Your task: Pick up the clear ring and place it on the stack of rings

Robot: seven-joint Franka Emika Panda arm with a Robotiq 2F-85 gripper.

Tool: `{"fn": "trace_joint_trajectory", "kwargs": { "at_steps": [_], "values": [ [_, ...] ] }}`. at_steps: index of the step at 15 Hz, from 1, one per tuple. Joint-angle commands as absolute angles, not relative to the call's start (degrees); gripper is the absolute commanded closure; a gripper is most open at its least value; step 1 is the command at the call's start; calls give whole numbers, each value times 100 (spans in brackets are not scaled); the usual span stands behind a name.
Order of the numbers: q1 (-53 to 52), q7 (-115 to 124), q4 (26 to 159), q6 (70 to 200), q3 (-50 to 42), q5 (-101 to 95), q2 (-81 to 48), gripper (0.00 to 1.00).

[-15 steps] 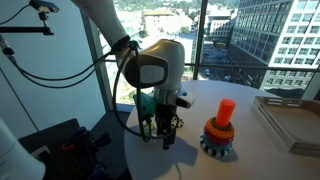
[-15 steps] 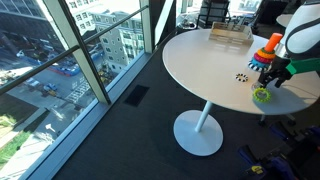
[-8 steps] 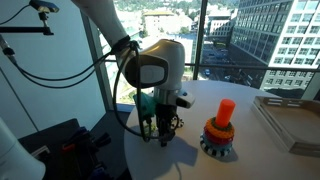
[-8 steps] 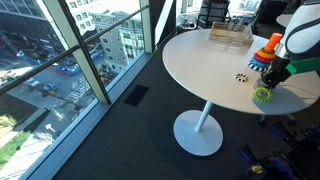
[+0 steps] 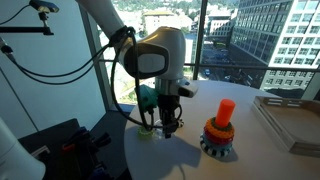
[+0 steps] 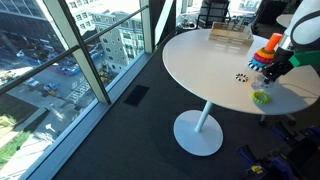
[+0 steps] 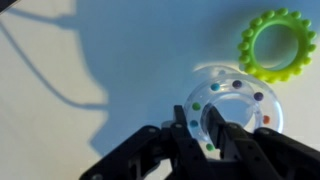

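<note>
Apparently the gripper [image 7: 207, 126] is pinching the near rim of the small translucent plastic ring [image 7: 256, 98] dotted with coloured beads, its dark fingers [image 7: 186, 135] hiding that stretch of rim in the wrist view. A yellow-green toothed ring [image 7: 278, 45] is lying just beside it on the white round table [image 6: 200, 60]. In the second exterior view the translucent ring can be made out under the fingers. The toy stack of rings [image 5: 220, 128] on its orange-red peg is standing near.

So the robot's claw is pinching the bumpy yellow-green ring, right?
Not quite. The gripper is pinching the clear ring, the one with coloured dots, with one finger through its hole. The wrist view shows it. The bumpy yellow-green ring lies apart from it, untouched.
</note>
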State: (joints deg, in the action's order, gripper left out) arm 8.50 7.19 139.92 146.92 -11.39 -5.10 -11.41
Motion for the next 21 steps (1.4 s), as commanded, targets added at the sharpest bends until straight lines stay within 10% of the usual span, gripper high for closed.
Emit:
{"fn": "trace_joint_trajectory", "kwargs": {
  "at_steps": [1, 21],
  "values": [
    [841, 723, 14010, 14404, -1151, -528, -677, 90],
    [924, 1004, 12088, 11835, -1069, -808, -61, 90]
  ]
}}
